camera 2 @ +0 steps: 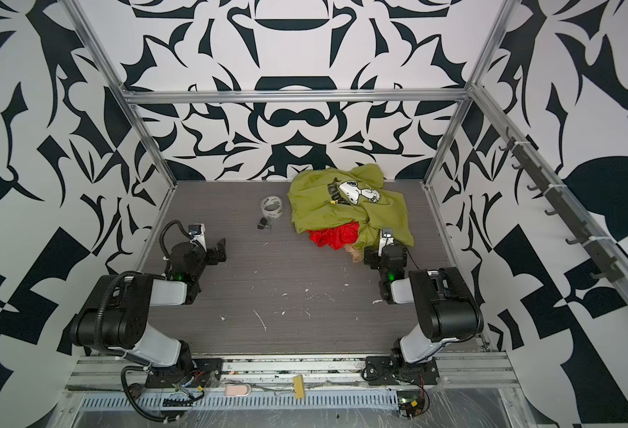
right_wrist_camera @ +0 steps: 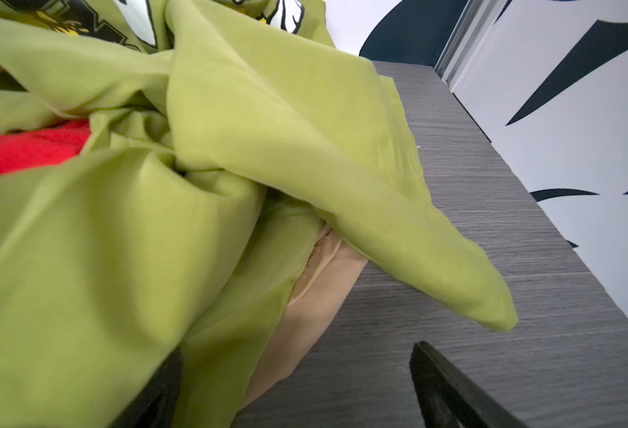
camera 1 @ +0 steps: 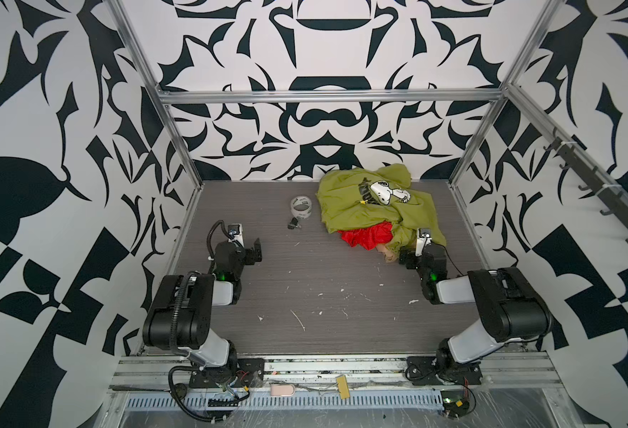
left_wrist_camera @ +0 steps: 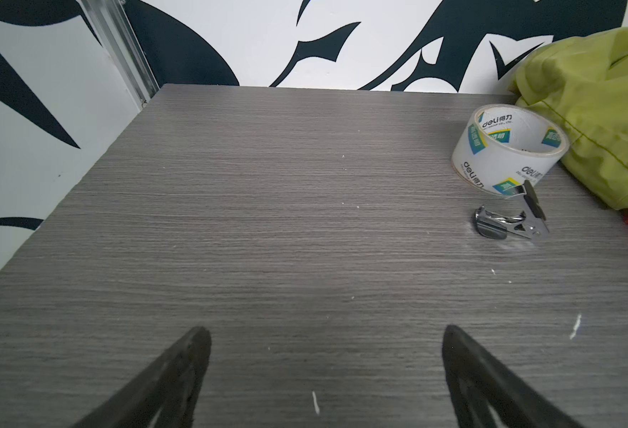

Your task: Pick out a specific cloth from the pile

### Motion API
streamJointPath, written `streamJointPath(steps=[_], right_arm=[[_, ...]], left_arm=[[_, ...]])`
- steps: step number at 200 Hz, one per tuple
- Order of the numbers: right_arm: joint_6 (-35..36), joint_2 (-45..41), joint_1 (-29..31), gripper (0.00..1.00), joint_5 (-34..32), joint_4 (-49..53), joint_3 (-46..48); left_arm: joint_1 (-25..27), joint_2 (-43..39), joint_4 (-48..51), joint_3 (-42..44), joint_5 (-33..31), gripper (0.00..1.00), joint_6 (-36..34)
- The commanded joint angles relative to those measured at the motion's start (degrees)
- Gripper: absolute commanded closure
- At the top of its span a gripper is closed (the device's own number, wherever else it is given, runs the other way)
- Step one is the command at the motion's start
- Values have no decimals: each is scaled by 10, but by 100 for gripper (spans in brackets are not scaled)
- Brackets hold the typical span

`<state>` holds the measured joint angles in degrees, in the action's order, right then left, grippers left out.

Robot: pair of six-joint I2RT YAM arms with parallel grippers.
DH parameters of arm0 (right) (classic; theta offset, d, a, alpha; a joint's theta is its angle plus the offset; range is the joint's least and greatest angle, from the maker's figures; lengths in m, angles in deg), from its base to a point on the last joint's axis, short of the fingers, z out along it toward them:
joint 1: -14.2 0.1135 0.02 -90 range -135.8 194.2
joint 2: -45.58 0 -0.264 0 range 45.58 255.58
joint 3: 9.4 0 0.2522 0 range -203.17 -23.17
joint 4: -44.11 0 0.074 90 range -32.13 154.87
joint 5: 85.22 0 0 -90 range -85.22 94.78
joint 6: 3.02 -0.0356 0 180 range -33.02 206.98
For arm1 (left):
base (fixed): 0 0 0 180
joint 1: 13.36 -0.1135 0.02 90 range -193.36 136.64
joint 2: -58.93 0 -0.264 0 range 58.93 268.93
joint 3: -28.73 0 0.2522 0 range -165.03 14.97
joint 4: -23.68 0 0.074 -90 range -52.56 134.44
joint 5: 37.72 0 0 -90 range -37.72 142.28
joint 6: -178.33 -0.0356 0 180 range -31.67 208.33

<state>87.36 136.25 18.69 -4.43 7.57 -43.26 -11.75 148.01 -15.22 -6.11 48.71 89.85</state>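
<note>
Right pincer [right_wrist_camera: 295, 350] spread against green shirt [camera 1: 353, 211]; left pincer [left_wrist_camera: 325, 329] spread; red cloth [camera 1: 364, 237] crumpled, shiny, half under shirt.

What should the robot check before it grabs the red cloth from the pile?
1. Red cloth showing: ok, it peeks out from under the green shirt.
2. Right end effector open: ok, jaws wide.
3. Right end effector lined up on the red: not ok, green shirt and tan cloth sit in its gap instead.
4. Left end effector empty: ok, open over bare table.
5. Tape roll clear of the shirt: ok, a small gap between them.
</note>
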Motion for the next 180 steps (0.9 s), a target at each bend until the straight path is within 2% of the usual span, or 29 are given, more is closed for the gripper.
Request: streamJointPath(steps=[1, 64, 104, 180], right_arm=[[-3, -11, 0, 2, 29, -3, -15], [-5, -13, -3, 1, 36, -6, -12], [-10, -16, -19, 1, 74, -16, -5], [-8, -17, -20, 1, 69, -11, -6]], left_arm=[[-1, 5, -1, -2, 4, 0, -3], [-1, 6, 1, -3, 4, 0, -3], [-1, 4, -1, 0, 5, 0, -2], [-1, 3, -7, 2, 6, 0, -4]])
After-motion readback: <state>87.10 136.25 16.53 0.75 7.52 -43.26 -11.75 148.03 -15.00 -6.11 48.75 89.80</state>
